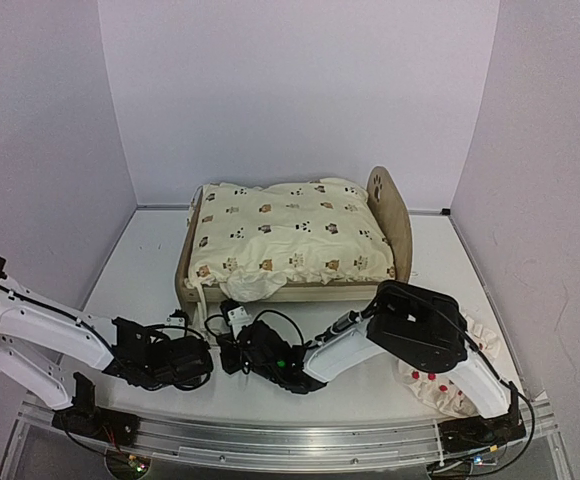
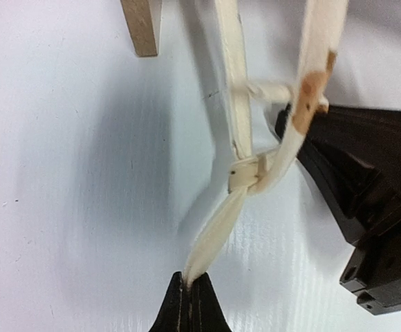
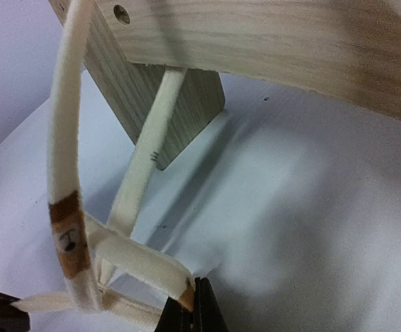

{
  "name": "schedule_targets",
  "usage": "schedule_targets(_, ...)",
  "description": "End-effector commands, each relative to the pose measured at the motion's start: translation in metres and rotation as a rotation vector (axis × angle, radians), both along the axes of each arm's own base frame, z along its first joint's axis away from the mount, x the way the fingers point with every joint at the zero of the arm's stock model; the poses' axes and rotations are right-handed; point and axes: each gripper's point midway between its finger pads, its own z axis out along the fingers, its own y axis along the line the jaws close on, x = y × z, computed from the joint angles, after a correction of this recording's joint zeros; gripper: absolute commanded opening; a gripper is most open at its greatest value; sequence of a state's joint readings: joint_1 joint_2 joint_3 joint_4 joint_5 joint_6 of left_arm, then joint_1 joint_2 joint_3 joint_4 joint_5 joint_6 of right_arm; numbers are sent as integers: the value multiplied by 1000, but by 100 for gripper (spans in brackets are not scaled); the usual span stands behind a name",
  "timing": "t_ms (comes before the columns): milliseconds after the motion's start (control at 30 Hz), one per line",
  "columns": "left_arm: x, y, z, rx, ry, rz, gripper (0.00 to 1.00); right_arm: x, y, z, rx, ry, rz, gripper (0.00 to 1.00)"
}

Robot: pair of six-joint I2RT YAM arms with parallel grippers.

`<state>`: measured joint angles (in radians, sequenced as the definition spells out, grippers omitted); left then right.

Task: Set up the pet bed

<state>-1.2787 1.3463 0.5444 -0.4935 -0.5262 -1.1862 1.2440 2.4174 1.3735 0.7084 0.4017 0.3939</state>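
Observation:
The pet bed (image 1: 383,200) stands at the back middle of the table, its plywood front rail (image 1: 310,292) facing me. A cream animal-print cushion (image 1: 290,235) covers it, and the striped base is hidden. Cream tie straps (image 2: 218,225) hang from the cushion's front left corner by the bed leg (image 2: 143,28) and cross at a small knot (image 2: 252,173). My left gripper (image 2: 189,280) is shut on the end of one strap. My right gripper (image 3: 192,294) is shut on the end of another strap (image 3: 142,259) below the leg (image 3: 166,104). Both grippers meet just in front of that corner (image 1: 228,345).
A white pillow with red dots (image 1: 440,385) lies at the near right, partly under my right arm (image 1: 420,330). The right gripper's black body (image 2: 366,207) sits close beside the straps. White walls enclose the table on three sides.

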Motion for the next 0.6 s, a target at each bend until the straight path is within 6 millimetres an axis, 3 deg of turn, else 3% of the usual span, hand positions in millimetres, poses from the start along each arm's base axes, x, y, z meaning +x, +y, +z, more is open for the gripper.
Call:
schedule_targets(0,-3,15,7,-5,27,33,0,12,-13,44,21,-81,-61,0)
schedule_targets(300,15,29,41,13,-39,80,0,26,-40,59,12,-128,-118,0)
schedule_targets(567,45,38,88,27,-139,118,0,39,-80,55,-34,-161,-206,0)
